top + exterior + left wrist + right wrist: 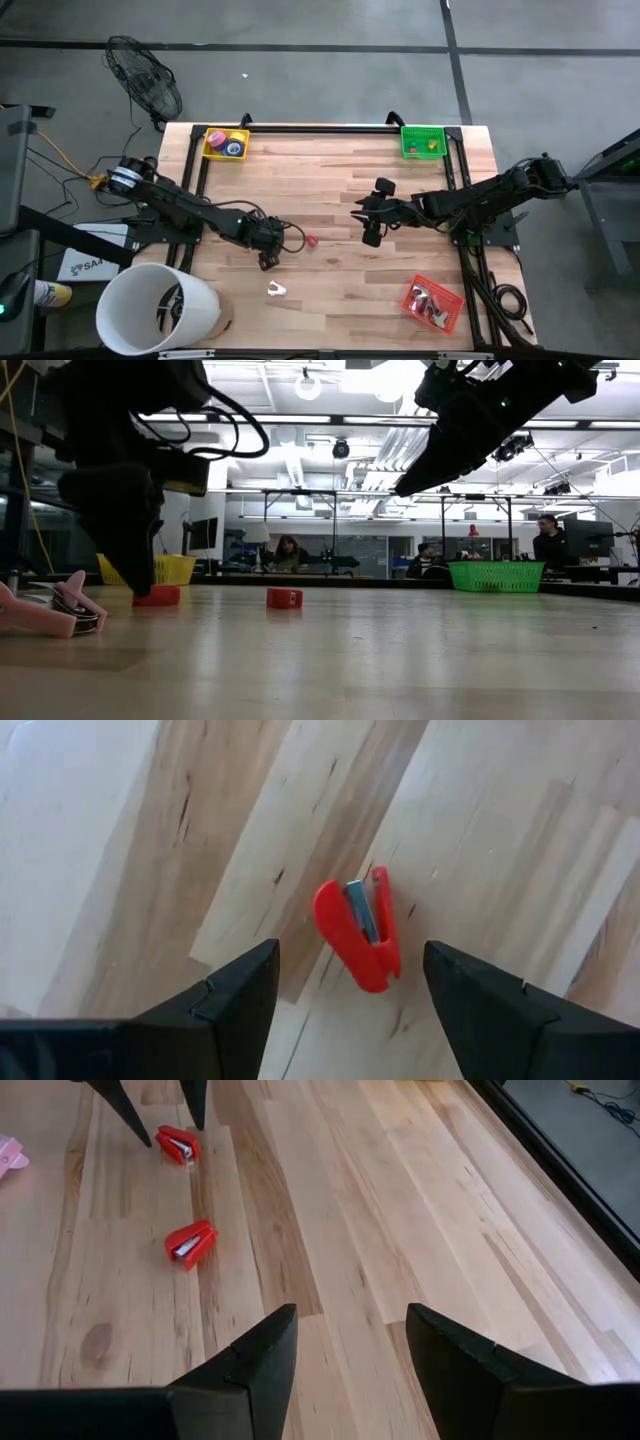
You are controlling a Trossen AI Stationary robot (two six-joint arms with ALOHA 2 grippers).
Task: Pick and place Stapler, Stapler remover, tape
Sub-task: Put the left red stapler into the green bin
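Observation:
Two small red staplers lie on the wooden table. One stapler sits between and below the open fingers of my left gripper, which hovers over it left of the table's middle. The other stapler lies just to its right. A pink staple remover rests on the table nearer the near edge. My right gripper is open, raised over the table's middle, right of the staplers. Tape rolls lie in the yellow basket.
A green basket stands at the far right corner. A red basket holding small items sits at the near right. A white bucket stands at the near left corner. People sit in the room beyond the table.

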